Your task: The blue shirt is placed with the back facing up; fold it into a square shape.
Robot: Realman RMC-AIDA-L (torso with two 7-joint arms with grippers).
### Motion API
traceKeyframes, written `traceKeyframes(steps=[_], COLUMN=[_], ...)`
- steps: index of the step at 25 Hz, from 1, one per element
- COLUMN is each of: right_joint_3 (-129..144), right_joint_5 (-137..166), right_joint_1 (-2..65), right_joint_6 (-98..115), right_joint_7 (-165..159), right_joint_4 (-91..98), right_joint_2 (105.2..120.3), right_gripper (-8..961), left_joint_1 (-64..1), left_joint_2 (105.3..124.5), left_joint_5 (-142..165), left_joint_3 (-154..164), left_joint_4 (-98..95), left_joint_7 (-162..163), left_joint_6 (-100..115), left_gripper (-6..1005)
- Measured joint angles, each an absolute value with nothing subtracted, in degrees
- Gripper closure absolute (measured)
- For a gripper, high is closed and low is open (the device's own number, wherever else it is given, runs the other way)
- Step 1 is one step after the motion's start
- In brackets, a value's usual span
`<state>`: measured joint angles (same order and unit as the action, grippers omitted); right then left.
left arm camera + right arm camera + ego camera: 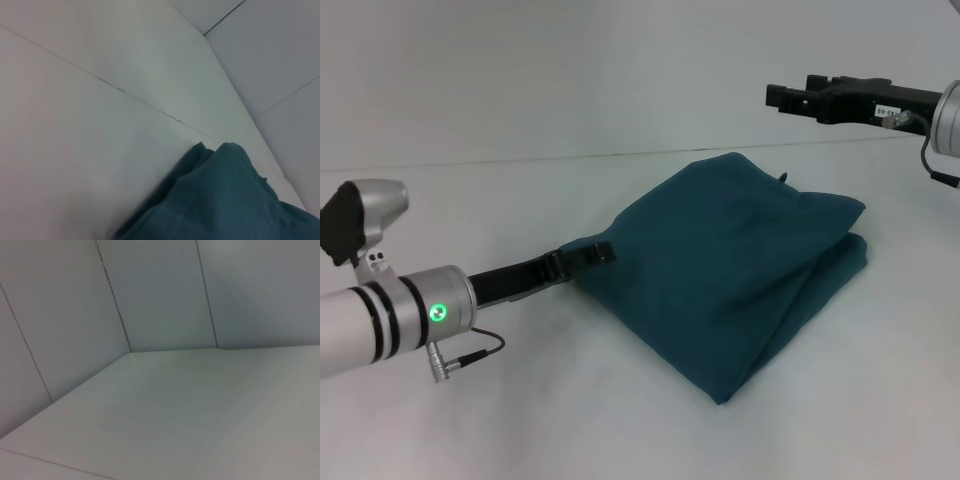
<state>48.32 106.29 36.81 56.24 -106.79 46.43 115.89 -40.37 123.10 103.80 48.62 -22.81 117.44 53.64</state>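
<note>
blue shirt (pixel 720 270) folded on table (pixel 570 420), left gripper (pixel 592 255) at its edge

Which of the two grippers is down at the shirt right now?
The left gripper: it lies low on the table at the near-left edge of the folded blue shirt. The right gripper hangs high above the far right side, clear of the fabric.

The soft matte short-sleeved shirt (pixel 720 275) before me is a plain dark teal-blue with no print. It lies on my flat bench (pixel 570 420), a pale whitish grey. My left gripper (pixel 588 256) is black on a silver arm with black bands and a green light; my right gripper (pixel 798 99) is black too.
</note>
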Motion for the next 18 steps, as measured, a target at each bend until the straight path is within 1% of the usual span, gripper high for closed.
traceKeyframes(steps=[7, 18], right_joint_3=[48.28, 48.07], right_joint_5=[106.25, 106.25], right_joint_1=[36.87, 36.87], right_joint_6=[55.99, 55.39], right_joint_7=[-106.01, -105.85], right_joint_4=[46.75, 46.76], right_joint_2=[116.07, 116.1], right_gripper=[177, 182], left_joint_1=[-41.3, -42.65], left_joint_2=[123.63, 123.84], left_joint_5=[103.89, 103.89], left_joint_3=[52.57, 54.77], left_joint_4=[-22.66, -21.37], left_joint_7=[119.6, 119.82], left_joint_6=[49.83, 47.34], left_gripper=[58, 70])
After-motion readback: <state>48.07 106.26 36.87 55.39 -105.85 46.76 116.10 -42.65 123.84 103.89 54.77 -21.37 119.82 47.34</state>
